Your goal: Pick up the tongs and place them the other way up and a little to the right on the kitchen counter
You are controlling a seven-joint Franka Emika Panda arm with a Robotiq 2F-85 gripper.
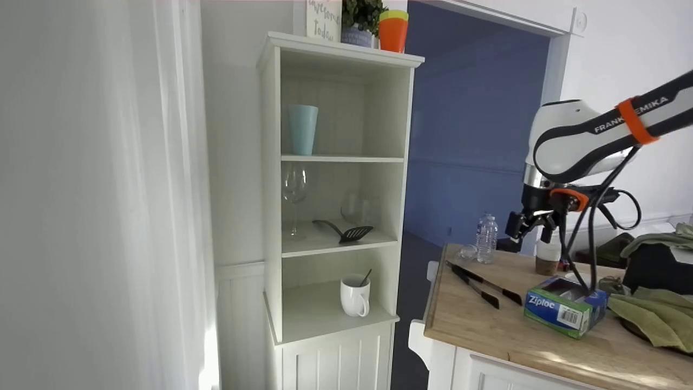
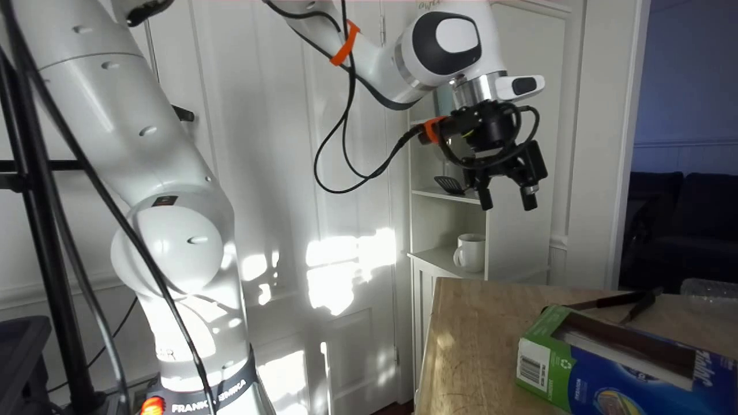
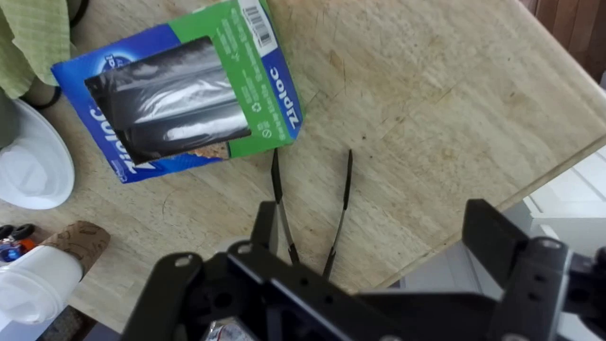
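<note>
The black-and-silver tongs lie spread on the wooden counter and show in both exterior views. Their joined end points toward the counter's far edge, near the bottle; the two spread ends point toward the Ziploc box. In the wrist view the tongs' arms run downward, and their joined end is hidden behind my gripper. My gripper is open and empty, with its fingers wide apart. It hangs above the counter in both exterior views, not touching the tongs.
A Ziploc box sits right beside one spread end of the tongs. A water bottle, a clear plastic cup and a paper cup stand near the far edge. A white plate and green cloths lie beyond the box.
</note>
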